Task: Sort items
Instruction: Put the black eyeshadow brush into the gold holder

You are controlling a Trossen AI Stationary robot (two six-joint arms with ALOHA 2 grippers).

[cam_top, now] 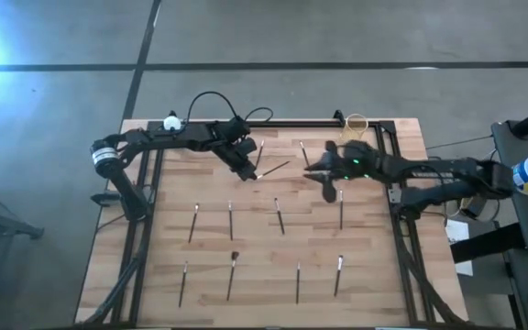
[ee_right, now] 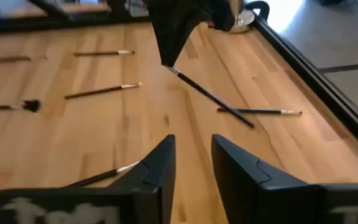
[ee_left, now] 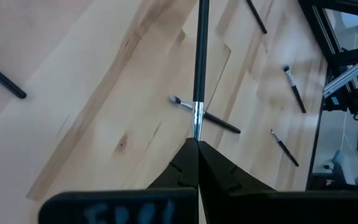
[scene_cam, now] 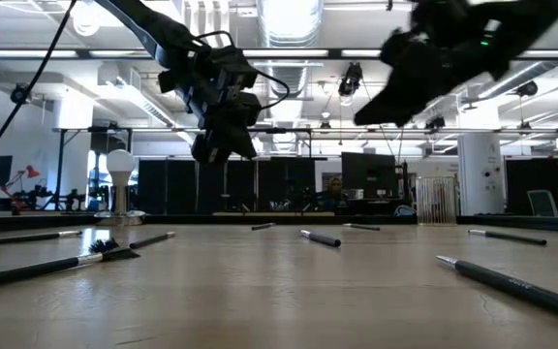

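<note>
Several thin dark brushes lie flat on the wooden board, among them [cam_top: 230, 220], [cam_top: 280, 215], [cam_top: 341, 209], [cam_top: 298, 282] and a bushy-tipped one [cam_top: 232, 275]. My left gripper [cam_top: 248, 170] hovers over the board's far middle, shut on one brush [cam_top: 273, 170] whose handle sticks out toward the table's right. My right gripper [ee_right: 194, 155] hangs open just to the right of it, above the board [cam_top: 326, 183], with nothing between its fingers. In the low view both grippers, left [scene_cam: 223, 141] and right [scene_cam: 376, 111], are well above the table. My left gripper pinches the brush at its silver-ferrule end [ee_left: 197, 132] between its two fingertips. The fingers slant down from the table's left, and the handle [ee_left: 200, 50] runs on straight ahead of them. The held end is lifted clear; the handle slants downward [ee_right: 213, 98].
A gold wire-mesh cup [cam_top: 356, 123] stands at the far edge, right of middle. A white bulb [cam_top: 171, 122] sits at the far left by the left arm. Black frame rails [cam_top: 397, 211] border the board. Two more brushes lie near the far edge [cam_top: 259, 151], [cam_top: 303, 154].
</note>
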